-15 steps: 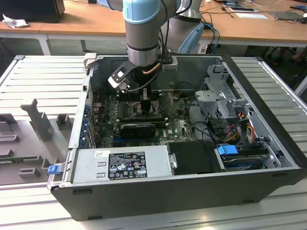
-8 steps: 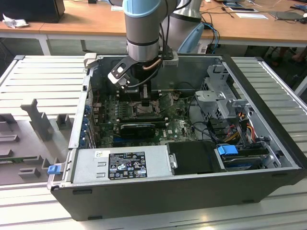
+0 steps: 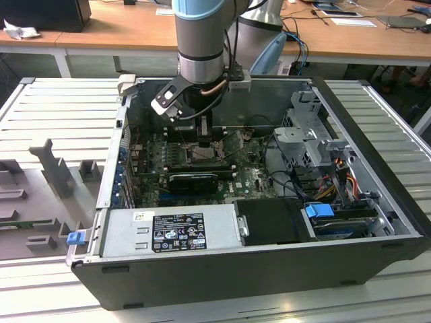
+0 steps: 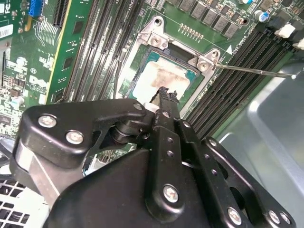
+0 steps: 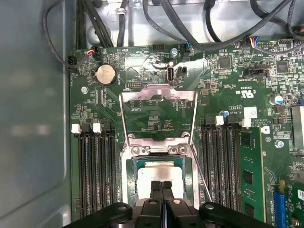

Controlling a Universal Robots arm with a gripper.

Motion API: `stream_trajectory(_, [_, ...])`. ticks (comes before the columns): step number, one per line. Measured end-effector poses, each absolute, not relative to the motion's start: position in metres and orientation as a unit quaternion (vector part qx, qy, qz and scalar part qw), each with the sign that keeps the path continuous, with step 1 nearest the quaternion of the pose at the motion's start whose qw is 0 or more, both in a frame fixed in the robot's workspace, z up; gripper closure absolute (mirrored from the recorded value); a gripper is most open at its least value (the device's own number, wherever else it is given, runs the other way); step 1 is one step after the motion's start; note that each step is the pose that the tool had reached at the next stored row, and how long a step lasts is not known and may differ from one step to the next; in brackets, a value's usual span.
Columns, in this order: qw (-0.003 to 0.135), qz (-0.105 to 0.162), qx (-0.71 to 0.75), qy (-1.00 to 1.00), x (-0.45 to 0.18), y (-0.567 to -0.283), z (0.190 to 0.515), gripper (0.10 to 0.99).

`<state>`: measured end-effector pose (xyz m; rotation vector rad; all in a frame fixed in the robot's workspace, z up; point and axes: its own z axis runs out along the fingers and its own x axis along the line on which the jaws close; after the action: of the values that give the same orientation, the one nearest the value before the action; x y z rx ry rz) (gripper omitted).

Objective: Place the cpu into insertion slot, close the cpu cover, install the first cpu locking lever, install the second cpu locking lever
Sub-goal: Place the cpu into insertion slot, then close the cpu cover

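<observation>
The cpu (image 5: 159, 170) lies flat in the insertion slot (image 5: 126, 166), its pale top (image 4: 159, 76) smeared with grey residue. My gripper (image 5: 162, 184) is shut, its two fingers pressed together with nothing between them, and the tips (image 4: 166, 92) hang over the near edge of the cpu. I cannot tell whether they touch it. The cpu cover (image 5: 158, 93) stands swung up and open behind the slot, with board visible through its window. One thin locking lever (image 4: 256, 71) sticks out sideways, unlatched. In the exterior view the gripper (image 3: 204, 128) reaches down into the open computer case over the slot (image 3: 202, 151).
Black memory slots (image 5: 95, 175) flank the socket on both sides. A long black finned card (image 3: 194, 180), the power supply (image 3: 168, 229), the drive cage (image 3: 310, 134) and loose cables (image 3: 323, 182) crowd the case. A grey tray (image 3: 47, 175) lies at the exterior view's left.
</observation>
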<state>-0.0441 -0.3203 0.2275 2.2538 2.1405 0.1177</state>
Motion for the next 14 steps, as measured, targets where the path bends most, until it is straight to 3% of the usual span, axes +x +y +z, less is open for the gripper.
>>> stream_trajectory(14, [0.008, 0.030, 0.725, 0.688, -0.034, -0.320, 0.241, 0.980])
